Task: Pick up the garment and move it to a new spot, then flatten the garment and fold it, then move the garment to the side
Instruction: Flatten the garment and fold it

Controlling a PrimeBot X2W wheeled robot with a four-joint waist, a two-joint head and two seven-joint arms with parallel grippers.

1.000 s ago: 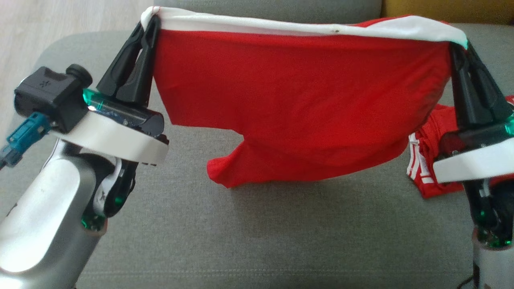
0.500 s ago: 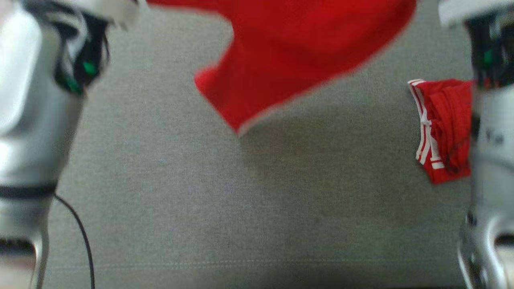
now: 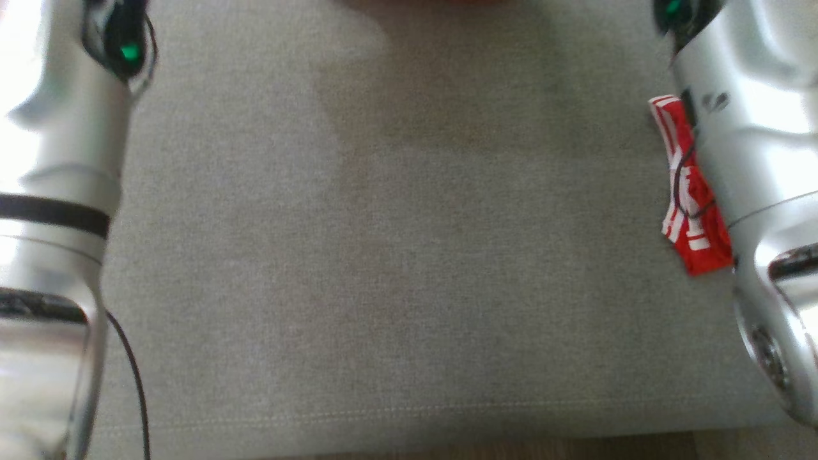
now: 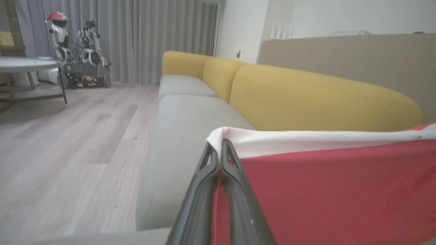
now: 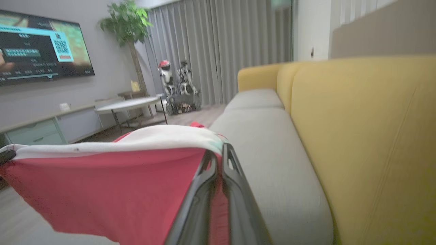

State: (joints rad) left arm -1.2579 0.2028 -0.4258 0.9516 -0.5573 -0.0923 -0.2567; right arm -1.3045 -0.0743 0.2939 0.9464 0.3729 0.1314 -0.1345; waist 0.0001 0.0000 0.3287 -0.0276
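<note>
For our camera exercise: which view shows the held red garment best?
Right wrist view: the garment shows widest, white band to loose lower edge. Left wrist view shows one end; head view, a red sliver at the top edge.

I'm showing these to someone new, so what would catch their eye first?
The red garment with a white band stands out, stretched between the left gripper and the right gripper, both shut on its top corners above the grey sofa seat. Next, the yellow backrest behind it, and a small red striped garment lying by the right forearm.
</note>
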